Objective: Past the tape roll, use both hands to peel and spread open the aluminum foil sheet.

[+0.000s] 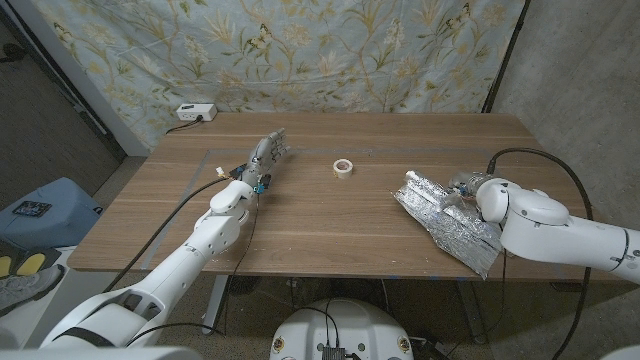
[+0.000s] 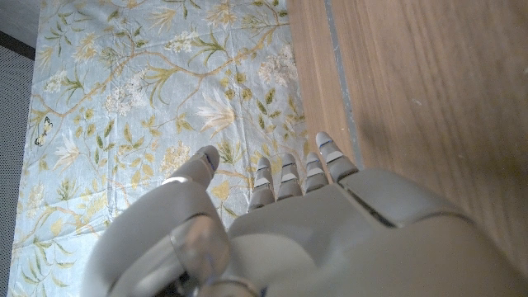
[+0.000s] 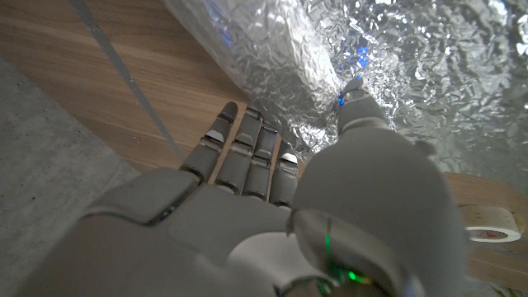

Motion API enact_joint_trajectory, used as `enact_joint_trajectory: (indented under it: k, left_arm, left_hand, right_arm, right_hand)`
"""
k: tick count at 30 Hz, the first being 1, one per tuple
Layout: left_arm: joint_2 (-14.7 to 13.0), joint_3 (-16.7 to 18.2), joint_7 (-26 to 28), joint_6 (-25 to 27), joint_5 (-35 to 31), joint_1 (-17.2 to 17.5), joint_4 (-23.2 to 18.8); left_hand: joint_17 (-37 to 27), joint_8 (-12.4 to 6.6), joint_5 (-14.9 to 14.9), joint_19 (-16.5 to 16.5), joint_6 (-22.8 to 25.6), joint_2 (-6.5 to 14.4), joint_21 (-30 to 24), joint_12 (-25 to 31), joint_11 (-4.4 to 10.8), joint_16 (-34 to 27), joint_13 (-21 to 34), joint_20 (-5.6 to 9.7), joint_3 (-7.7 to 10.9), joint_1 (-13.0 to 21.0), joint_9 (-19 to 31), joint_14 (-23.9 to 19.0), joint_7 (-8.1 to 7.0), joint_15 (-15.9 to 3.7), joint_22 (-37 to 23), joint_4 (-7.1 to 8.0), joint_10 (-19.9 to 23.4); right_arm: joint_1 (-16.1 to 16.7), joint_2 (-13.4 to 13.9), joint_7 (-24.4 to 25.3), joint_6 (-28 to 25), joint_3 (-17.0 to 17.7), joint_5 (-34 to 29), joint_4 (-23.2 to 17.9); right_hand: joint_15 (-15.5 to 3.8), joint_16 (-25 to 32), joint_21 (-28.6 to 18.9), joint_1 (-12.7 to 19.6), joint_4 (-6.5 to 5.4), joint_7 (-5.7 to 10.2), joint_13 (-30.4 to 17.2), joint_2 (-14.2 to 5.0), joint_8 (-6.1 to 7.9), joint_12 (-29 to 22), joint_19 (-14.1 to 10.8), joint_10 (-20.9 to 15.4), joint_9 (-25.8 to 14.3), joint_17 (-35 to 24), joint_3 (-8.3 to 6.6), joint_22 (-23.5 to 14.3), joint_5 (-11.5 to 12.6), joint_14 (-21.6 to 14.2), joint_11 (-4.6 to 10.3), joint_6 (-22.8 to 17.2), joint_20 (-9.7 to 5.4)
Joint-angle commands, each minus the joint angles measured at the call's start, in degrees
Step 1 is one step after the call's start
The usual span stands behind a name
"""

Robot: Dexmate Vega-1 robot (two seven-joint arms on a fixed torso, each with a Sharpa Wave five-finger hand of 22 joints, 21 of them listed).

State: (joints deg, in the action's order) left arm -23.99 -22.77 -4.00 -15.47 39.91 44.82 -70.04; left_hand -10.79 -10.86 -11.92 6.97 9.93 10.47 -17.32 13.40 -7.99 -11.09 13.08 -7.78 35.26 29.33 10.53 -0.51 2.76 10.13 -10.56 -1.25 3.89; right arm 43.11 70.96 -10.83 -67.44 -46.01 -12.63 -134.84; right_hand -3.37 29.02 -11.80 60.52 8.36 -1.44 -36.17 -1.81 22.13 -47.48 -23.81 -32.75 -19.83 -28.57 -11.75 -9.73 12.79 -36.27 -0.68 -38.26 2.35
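The crumpled aluminum foil sheet [image 1: 445, 218] lies on the right part of the wooden table [image 1: 330, 215], partly folded over itself. My right hand [image 1: 468, 187] is at its far right edge. In the right wrist view its fingers [image 3: 247, 153] stretch out over the wood beside a raised foil [image 3: 388, 49] fold, and the thumb tip touches that fold; the fold is gripped between thumb and fingers. The small white tape roll [image 1: 343, 168] [image 3: 492, 223] stands mid-table, left of the foil. My left hand [image 1: 265, 156] [image 2: 330, 223] is far left of the roll, fingers straight and apart, holding nothing.
A white power box [image 1: 195, 112] sits at the table's back left corner. A black cable [image 1: 520, 153] arcs over the right edge near my right arm. A floral cloth [image 1: 300, 50] hangs behind the table. Bare wood lies between the roll and my left hand.
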Motion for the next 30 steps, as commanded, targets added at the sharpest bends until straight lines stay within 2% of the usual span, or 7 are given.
enact_joint_trajectory:
  k: [1, 10, 14, 20, 30]
  left_arm:
    - [1.2, -0.3, -0.6, -0.2, 0.3, -1.2, 1.9]
    - [2.4, -0.5, -0.8, 0.0, 0.5, -2.6, 3.9]
    - [3.1, -0.6, -1.2, -0.3, 0.5, -3.5, 5.2]
    - [4.0, -0.9, -2.2, -1.0, 0.3, -4.9, 7.0]
    - [4.1, -0.9, -2.5, -1.0, 0.4, -4.9, 5.5]
  left_hand:
    - [-0.1, -0.21, -0.2, 0.3, 0.5, 0.5, 0.3, 0.6, -0.07, -0.5, 0.0, -0.29, 0.54, -0.1, 0.3, -0.5, 0.22, 0.18, -0.1, 0.11, 0.3]
    - [-0.1, -0.22, -0.2, 0.4, 0.6, 0.5, 0.4, 0.6, -0.10, -0.5, 0.0, -0.25, 0.58, -0.1, 0.3, -0.5, 0.26, 0.17, -0.1, 0.15, 0.5]
    - [-0.1, -0.20, -0.2, 0.4, 0.6, 0.5, 0.4, 0.6, -0.12, -0.5, 0.1, -0.22, 0.58, -0.1, 0.3, -0.6, 0.26, 0.18, -0.1, 0.20, 0.5]
    - [-0.1, -0.19, -0.3, 0.4, 0.6, 0.4, 0.4, 0.6, -0.09, -0.4, 0.1, -0.22, 0.64, -0.1, 0.3, -0.6, 0.26, 0.21, -0.1, 0.20, 0.4]
    - [-0.1, -0.15, -0.3, 0.4, 0.6, 0.4, 0.5, 0.7, -0.02, -0.5, 0.1, -0.19, 0.66, -0.2, 0.3, -0.7, 0.31, 0.30, -0.1, 0.27, 0.6]
  right_arm:
    - [-2.2, 0.9, -4.3, 3.0, 2.3, 5.6, 1.8]
    - [-2.6, 1.0, -6.7, 7.2, 7.0, 13.4, 5.5]
    - [-3.9, 1.2, -7.9, 7.8, 6.5, 13.5, 6.3]
    - [-4.1, 1.5, -8.7, 9.7, 8.6, 16.9, 8.0]
    - [-4.3, 2.3, -9.8, 12.2, 11.4, 21.3, 10.5]
  right_hand:
    - [-2.72, 0.5, 0.2, 0.7, -0.11, -0.54, -1.8, -1.00, 0.15, -0.7, -0.2, -3.8, -0.3, -0.3, -0.11, -0.3, 0.0, -0.6, 2.53, -0.1, 0.53]
    - [-2.36, 0.6, 0.1, 1.1, -0.04, -0.92, -1.9, -1.42, 0.24, -1.1, -0.4, -4.0, -0.5, -0.6, -0.22, -0.3, -0.4, -0.9, 2.50, -0.6, 0.76]
    - [-2.09, 0.5, 0.1, 1.2, 0.00, -1.33, -2.3, -1.49, 0.25, -1.6, -0.6, -4.7, -0.6, -0.5, -0.27, -0.3, -0.5, -1.3, 2.55, -0.8, 1.05]
    - [-1.86, 0.5, 0.0, 1.1, -0.13, -1.65, -2.5, -1.71, 0.20, -1.9, -0.9, -4.9, -0.7, -0.6, -0.25, -0.3, -0.8, -1.7, 2.26, -1.0, 1.20]
    - [-1.35, 0.4, -0.2, 1.3, -0.07, -2.33, -2.4, -1.97, 0.09, -2.1, -1.7, -5.2, -0.8, -0.8, -0.31, -0.3, -1.1, -2.2, 1.74, -1.4, 1.62]
